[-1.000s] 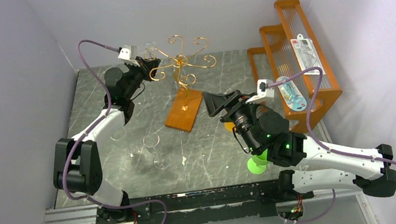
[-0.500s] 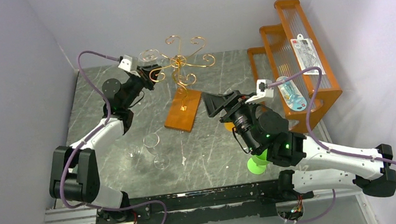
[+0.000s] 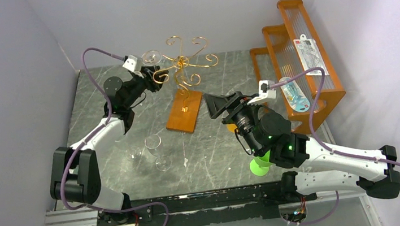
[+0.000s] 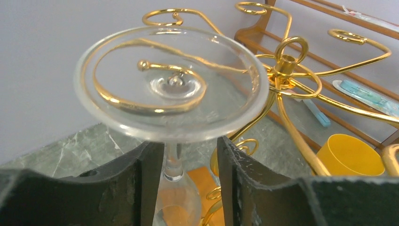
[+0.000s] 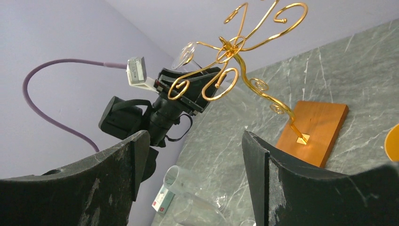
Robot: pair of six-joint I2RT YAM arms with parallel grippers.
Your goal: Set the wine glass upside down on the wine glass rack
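The wine glass [image 3: 151,56] hangs upside down, its foot [image 4: 171,84] resting on the left scroll arm of the copper-gold wire rack [image 3: 182,64]. The rack stands on its orange-brown base [image 3: 185,110]. My left gripper [image 3: 155,75] is open around the stem [image 4: 173,160], which lies close to the left finger and apart from the right one. The bowl hangs below, between the fingers. My right gripper [image 3: 214,104] is open and empty, right of the base, and faces the rack [image 5: 235,47].
An orange stepped wooden shelf [image 3: 298,50] with packets stands at the back right. Several clear glasses [image 3: 153,147] stand or lie at the front left. A green cup [image 3: 259,166] sits under the right arm. A yellow cup [image 4: 350,155] stands to the front right of the rack. Walls close the left and back.
The left arm has shifted the glass a little toward the front, to the rack's left scroll arm, and its wrist has turned. The right arm has not moved.
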